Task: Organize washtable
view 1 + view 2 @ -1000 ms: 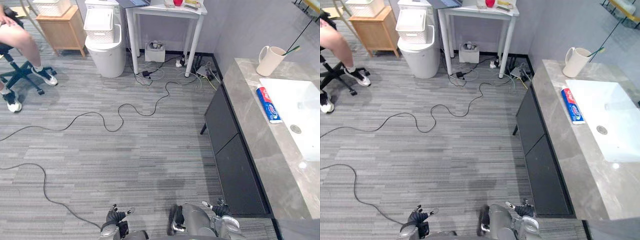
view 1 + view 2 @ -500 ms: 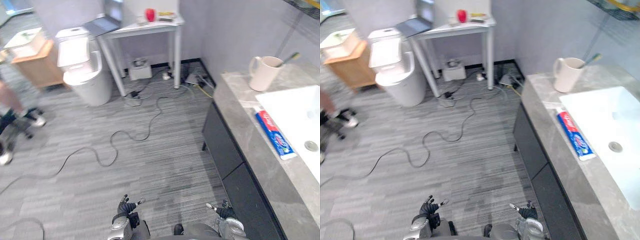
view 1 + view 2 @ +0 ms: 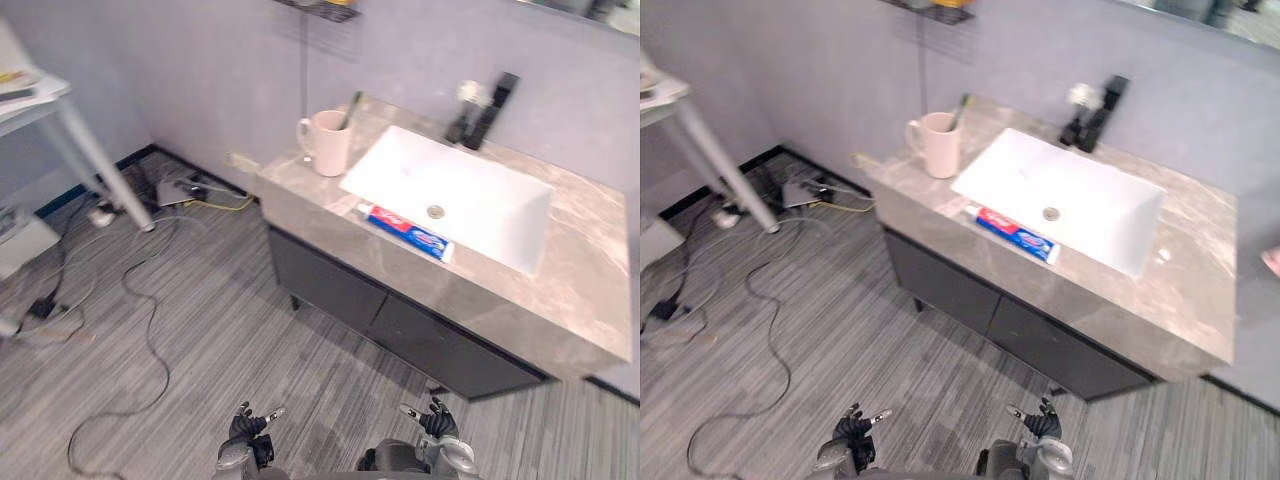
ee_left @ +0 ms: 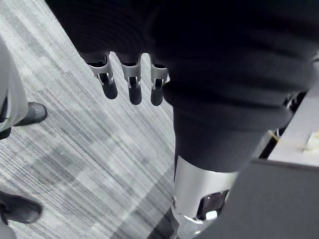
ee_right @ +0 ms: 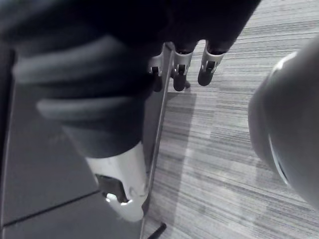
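Observation:
The washtable's grey marble counter (image 3: 590,290) stands ahead with a white sink (image 3: 450,195) set into it. A cream mug (image 3: 325,143) holding a green toothbrush (image 3: 351,105) is at the counter's left end. A red, white and blue toothpaste tube (image 3: 405,229) lies on the front strip of the counter, just before the sink. A black faucet (image 3: 482,108) rises behind the sink. My left hand (image 3: 243,435) and right hand (image 3: 437,425) hang low over the floor, well short of the counter. Their fingers (image 4: 130,82) (image 5: 184,67) are relaxed and hold nothing.
Dark cabinet doors (image 3: 400,320) fill the space under the counter. A white table leg (image 3: 90,150) stands at the left, with cables (image 3: 150,300) and a power strip (image 3: 185,187) on the grey floor. A wire shelf (image 3: 320,10) hangs on the wall above the mug.
The camera has swung right, so the washtable now sits in the middle instead of at the right edge. Both hands stay low and empty.

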Controlling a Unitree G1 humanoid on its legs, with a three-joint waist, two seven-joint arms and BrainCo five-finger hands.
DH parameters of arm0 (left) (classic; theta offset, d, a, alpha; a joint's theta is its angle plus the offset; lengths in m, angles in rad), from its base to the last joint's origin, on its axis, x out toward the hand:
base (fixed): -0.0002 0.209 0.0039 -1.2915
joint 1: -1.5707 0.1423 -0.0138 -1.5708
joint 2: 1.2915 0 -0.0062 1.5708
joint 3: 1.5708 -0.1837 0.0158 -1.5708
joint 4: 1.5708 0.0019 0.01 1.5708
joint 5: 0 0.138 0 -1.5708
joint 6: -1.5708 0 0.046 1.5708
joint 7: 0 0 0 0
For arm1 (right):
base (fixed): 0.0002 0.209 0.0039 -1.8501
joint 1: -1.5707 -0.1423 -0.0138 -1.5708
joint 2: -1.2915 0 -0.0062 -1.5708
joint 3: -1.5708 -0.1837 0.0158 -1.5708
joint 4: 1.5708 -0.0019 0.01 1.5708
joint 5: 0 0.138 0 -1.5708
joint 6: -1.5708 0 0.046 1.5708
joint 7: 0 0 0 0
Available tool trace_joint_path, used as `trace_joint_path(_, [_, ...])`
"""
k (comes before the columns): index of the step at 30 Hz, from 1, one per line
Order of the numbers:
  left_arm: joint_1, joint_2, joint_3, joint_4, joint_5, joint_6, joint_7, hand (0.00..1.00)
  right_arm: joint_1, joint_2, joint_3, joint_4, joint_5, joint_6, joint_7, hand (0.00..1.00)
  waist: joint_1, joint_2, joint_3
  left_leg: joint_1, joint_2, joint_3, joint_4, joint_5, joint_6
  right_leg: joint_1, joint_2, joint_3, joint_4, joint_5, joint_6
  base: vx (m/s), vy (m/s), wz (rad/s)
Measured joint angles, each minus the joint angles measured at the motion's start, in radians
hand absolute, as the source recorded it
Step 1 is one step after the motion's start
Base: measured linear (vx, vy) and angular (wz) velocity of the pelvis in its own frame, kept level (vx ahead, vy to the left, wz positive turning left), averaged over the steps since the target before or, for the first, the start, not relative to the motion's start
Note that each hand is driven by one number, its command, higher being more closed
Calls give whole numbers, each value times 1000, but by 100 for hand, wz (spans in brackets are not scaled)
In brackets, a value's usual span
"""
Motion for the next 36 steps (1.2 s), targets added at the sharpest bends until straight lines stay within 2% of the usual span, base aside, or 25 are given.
trace_joint_path(2, [4,-25,7,0,2,3,-3,0,-7,-24,-58,23,2,0,-2,0,-13,37,26,58,19,-33,-10,36,-45,53,28,-7,12,-25,-30,272,-177,-17])
trace_joint_path(4, [5,-38,29,-13,2,1,-3,0,0,-37,-67,22,3,5,-2,0,-13,49,35,45,48,-53,97,43,-53,87,39,7,4,-43,-39,248,-212,-20])
trace_joint_path(5, [3,-42,39,-28,2,0,-3,0,11,-36,-61,19,3,5,-1,0,-15,46,37,-27,99,-107,313,65,-20,131,47,12,-22,-58,-46,222,-207,-19])
trace_joint_path(6, [4,-46,40,-40,2,0,-4,0,17,-37,-54,18,7,5,-2,0,-14,42,40,-67,120,-134,409,79,0,149,50,18,-36,-62,-51,165,-173,-29])
trace_joint_path(7, [6,-60,48,-65,1,-3,-4,0,26,-41,-42,17,18,5,-2,0,-5,35,45,-131,152,-174,570,67,5,185,61,37,-59,-67,-56,176,-110,-51])
trace_joint_path(8, [6,-67,50,-80,0,-3,-5,0,31,-41,-33,14,22,5,-3,0,4,33,45,-172,162,-192,655,55,9,215,65,64,-70,-73,-59,178,-76,-62])
trace_joint_path(9, [4,-71,50,-85,0,-3,-4,0,32,-41,-32,14,22,5,-3,0,9,33,45,-187,160,-199,667,48,17,231,66,76,-78,-73,-59,210,-21,-66])
trace_joint_path(11, [5,-75,45,-101,0,-6,-5,0,36,-41,-32,14,22,11,-3,0,15,29,44,-227,156,-199,634,46,18,264,66,106,-100,-73,-56,152,27,-52])
trace_joint_path(14, [4,-75,44,-120,0,-12,-4,0,29,-32,-31,14,21,17,-4,0,37,18,40,-266,116,-239,373,45,21,273,61,170,-110,-73,-40,176,144,-68])
trace_joint_path(15, [3,-74,44,-120,0,-14,-3,0,29,-28,-28,14,21,17,-4,0,38,9,43,-274,49,-350,172,50,15,290,41,206,-124,-79,-8,255,348,-71])
trace_joint_path(16, [7,-77,37,-119,0,-20,-1,0,40,-28,-26,16,19,17,-5,0,43,5,30,-263,-3,-448,78,94,-10,283,27,240,-122,-91,29,241,389,-74])
trace_joint_path(17, [10,-80,36,-118,0,-21,-1,0,40,-27,-23,19,17,17,-5,0,44,8,24,-256,-19,-454,80,116,0,284,20,259,-121,-97,45,203,384,-65])
trace_joint_path(18, [17,-67,37,-118,0,-20,2,0,39,-22,1,27,15,20,-5,0,42,-25,7,-242,-44,-407,81,91,25,287,-8,287,-126,-98,64,194,309,-64])
trace_joint_path(19, [19,-58,37,-117,0,-20,2,0,47,-14,10,30,9,21,-3,0,42,-43,-5,-239,-56,-372,103,71,33,294,-30,306,-140,-85,82,255,366,-68])
trace_joint_path(22, [20,-57,35,-106,0,-21,0,0,48,-2,10,30,7,21,-3,0,44,-57,-15,-199,-85,-319,115,23,62,293,-67,340,-119,-63,105,168,281,-52])
trace_joint_path(24, [19,-58,30,-97,0,-20,-1,0,47,-3,8,26,2,20,-2,0,44,-48,-17,-150,-101,-284,82,17,73,258,-81,343,-35,-44,106,123,234,-45])
trace_joint_path(26, [22,-56,23,-80,0,-20,-1,0,46,-5,4,9,-2,20,-2,0,46,-26,-11,-91,-104,-250,45,20,80,195,-87,330,116,-11,97,124,210,-42])
trace_joint_path(27, [27,-52,23,-79,1,-20,-1,0,48,-11,1,9,-3,19,-2,0,41,-15,-11,-66,-105,-244,30,19,84,175,-95,301,167,-20,99,102,131,-24])
trace_joint_path(28, [27,-49,23,-76,1,-19,-1,0,48,-13,2,11,-4,19,-2,0,40,-17,-13,-53,-105,-244,20,18,85,175,-95,284,176,-31,101,99,60,-3])
trace_joint_path(30, [25,-46,23,-65,1,-19,-2,0,50,-12,2,17,-12,19,-2,0,42,-22,-18,-41,-103,-255,6,19,84,175,-71,238,122,-62,103,85,-34,17])
trace_joint_path(31, [25,-48,24,-61,1,-20,-3,0,49,-15,-2,28,-14,17,-2,0,41,-19,-24,-48,-110,-274,6,21,80,195,-62,205,49,-65,83,87,-95,24])
trace_joint_path(32, [25,-50,25,-59,2,-20,-3,0,49,-14,-8,39,-14,18,-2,0,42,-16,-32,-54,-113,-289,2,25,74,213,-59,195,13,-66,83,111,-123,20])
trace_joint_path(34, [27,-66,38,-52,3,-18,-3,0,46,-31,-37,51,-14,18,-3,0,40,15,-40,-52,-106,-307,-24,38,57,274,-44,169,-95,-65,84,83,-104,18])
trace_joint_path(36, [27,-68,38,-43,3,-19,-2,0,57,-41,-41,63,-14,20,-4,0,42,16,-38,-29,-102,-319,-42,47,45,313,-28,165,-132,-62,80,72,-91,16])
